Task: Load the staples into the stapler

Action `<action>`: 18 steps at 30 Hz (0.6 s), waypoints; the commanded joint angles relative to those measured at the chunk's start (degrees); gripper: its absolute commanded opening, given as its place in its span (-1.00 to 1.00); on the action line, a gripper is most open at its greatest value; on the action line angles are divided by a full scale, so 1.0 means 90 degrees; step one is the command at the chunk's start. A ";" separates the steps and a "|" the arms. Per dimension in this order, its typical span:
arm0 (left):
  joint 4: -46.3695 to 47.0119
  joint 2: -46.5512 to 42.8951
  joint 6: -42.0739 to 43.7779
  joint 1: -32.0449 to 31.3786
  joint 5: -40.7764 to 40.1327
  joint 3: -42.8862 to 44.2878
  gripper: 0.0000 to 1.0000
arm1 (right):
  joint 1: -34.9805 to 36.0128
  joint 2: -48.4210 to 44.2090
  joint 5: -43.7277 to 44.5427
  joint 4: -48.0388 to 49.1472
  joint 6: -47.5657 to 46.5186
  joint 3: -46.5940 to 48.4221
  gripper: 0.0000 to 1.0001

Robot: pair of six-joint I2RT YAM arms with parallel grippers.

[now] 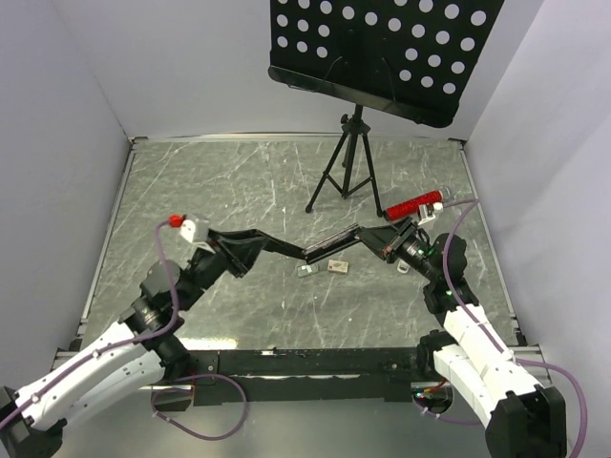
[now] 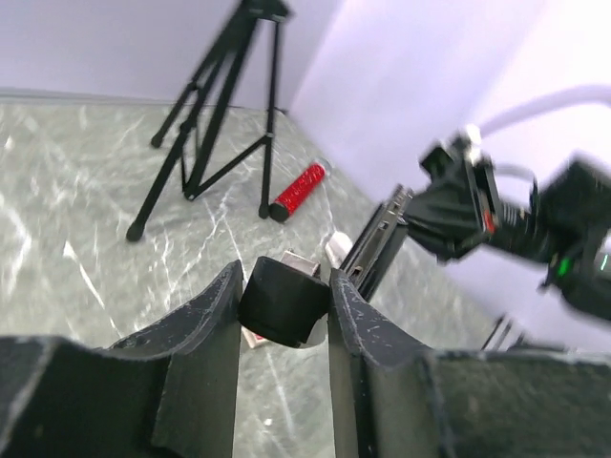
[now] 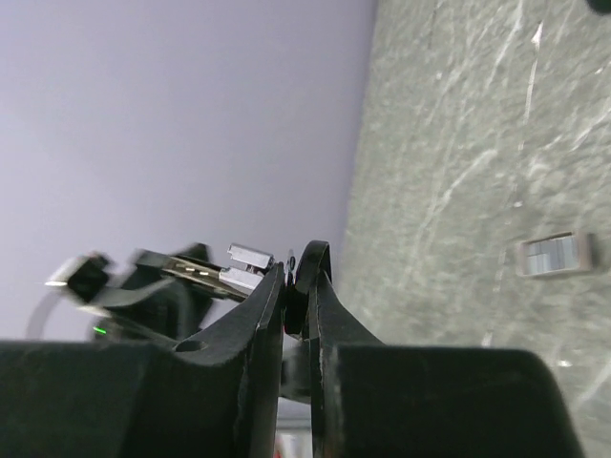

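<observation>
Stapler is clamped at one end in L hand, fingers snug on its black block. R hand is narrow, pinching the opposite end, so stapler spans opened out btwn the two. Staples: small silver-grey strip lying flat on tabletop just near of stapler's middle, in neither hand. Tan-and-white box sits just beside it. Farther out: red cylinder near R hand, tripod w/ black dotted board at back.
</observation>
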 commanded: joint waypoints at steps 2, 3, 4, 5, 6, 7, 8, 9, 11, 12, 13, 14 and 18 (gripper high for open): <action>-0.0417 -0.0816 -0.1852 0.0319 -0.2725 -0.0523 -0.72 | -0.0122 -0.0379 0.0268 0.1751 0.1044 -0.0193 -1.00; -0.0534 -0.0991 -0.2079 0.0319 -0.2803 -0.0698 -0.60 | -0.0122 -0.0398 0.0346 0.1877 0.1103 -0.0213 -1.00; -0.0738 -0.1060 -0.2275 0.0329 -0.2814 -0.0777 -0.52 | -0.0122 -0.0408 0.0376 0.1956 0.1142 -0.0262 -1.00; -0.0866 -0.1109 -0.2702 0.0319 -0.2833 -0.0846 -0.42 | -0.0112 -0.0408 0.0405 0.2044 0.1239 -0.0291 -1.00; -0.0954 -0.1207 -0.2890 0.0319 -0.2814 -0.0991 -0.20 | -0.0112 -0.0389 0.0415 0.2132 0.1269 -0.0301 -1.00; -0.1129 -0.1256 -0.3221 0.0329 -0.2804 -0.1060 -0.08 | -0.0112 -0.0389 0.0425 0.2210 0.1289 -0.0311 -1.00; -0.1169 -0.1295 -0.3369 0.0319 -0.2756 -0.1187 0.02 | -0.0122 -0.0341 0.0425 0.2220 0.1299 -0.0311 -1.00; -0.1189 -0.1353 -0.3467 0.0329 -0.2707 -0.1246 0.24 | -0.0122 -0.0321 0.0406 0.2220 0.1289 -0.0301 -1.00; -0.1335 -0.1412 -0.3790 0.0319 -0.2580 -0.1344 0.52 | -0.0112 -0.0282 0.0376 0.2182 0.1230 -0.0282 -1.00; -0.1394 -0.1422 -0.3829 0.0319 -0.2550 -0.1344 0.60 | -0.0112 -0.0272 0.0376 0.2172 0.1221 -0.0291 -1.00; -0.1452 -0.1432 -0.3859 0.0329 -0.2473 -0.1344 0.65 | -0.0122 -0.0243 0.0328 0.2162 0.1182 -0.0272 -1.00; -0.1492 -0.1451 -0.3782 0.0329 -0.2424 -0.1325 0.70 | -0.0112 -0.0213 0.0308 0.2123 0.1162 -0.0253 -1.00; -0.1395 -0.1501 -0.2934 0.0319 -0.2170 -0.1091 0.82 | -0.0112 -0.0174 0.0230 0.1889 0.0967 -0.0097 -1.00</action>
